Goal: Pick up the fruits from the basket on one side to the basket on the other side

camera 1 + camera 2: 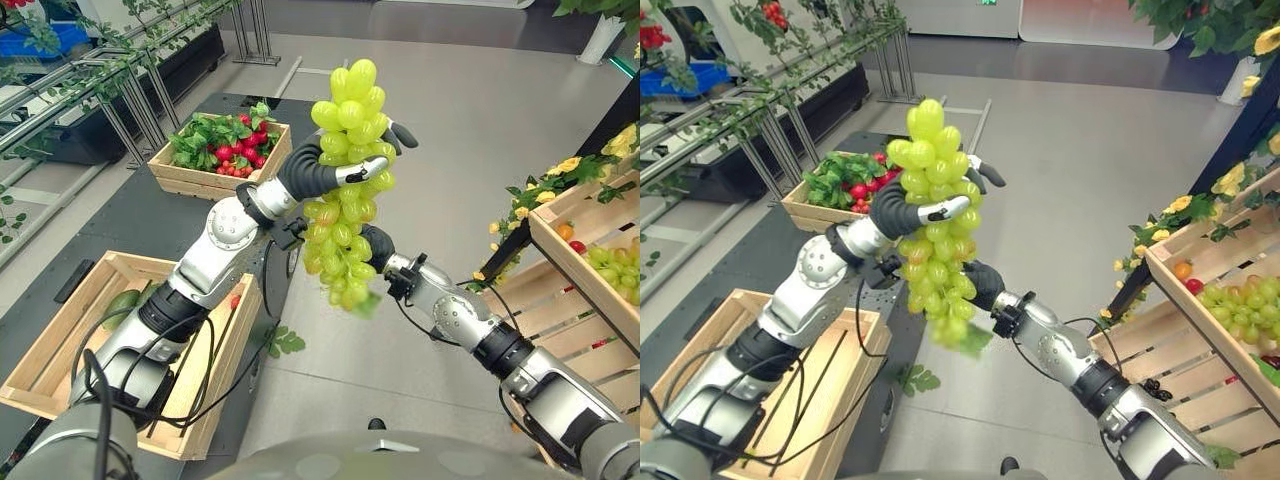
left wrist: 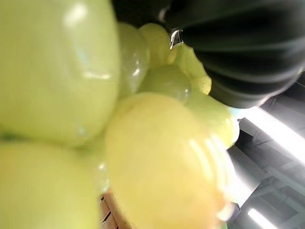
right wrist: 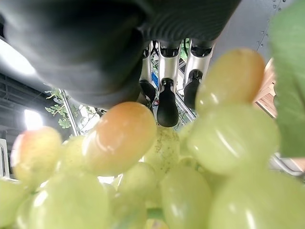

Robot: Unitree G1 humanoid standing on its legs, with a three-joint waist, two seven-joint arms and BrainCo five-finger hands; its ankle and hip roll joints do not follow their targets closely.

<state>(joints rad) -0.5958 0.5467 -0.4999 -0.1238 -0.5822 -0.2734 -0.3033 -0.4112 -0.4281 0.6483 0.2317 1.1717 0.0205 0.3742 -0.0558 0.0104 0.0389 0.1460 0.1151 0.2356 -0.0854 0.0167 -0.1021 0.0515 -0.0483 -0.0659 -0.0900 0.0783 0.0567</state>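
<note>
Grapes were held aloft at 12 o'clock, left hand fingers curled round them for transfer; right hand grip could not be told.

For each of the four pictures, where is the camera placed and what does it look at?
Left eye view: head camera, looking down at the grape bunch held by the left robot hand; both arms show.
Right eye view: same scene, shifted sideways; right robot hand low behind the bunch.
Left wrist view: pressed against grapes, dark cover showing.
Right wrist view: fingers over grapes.
All share the bunch.
</note>
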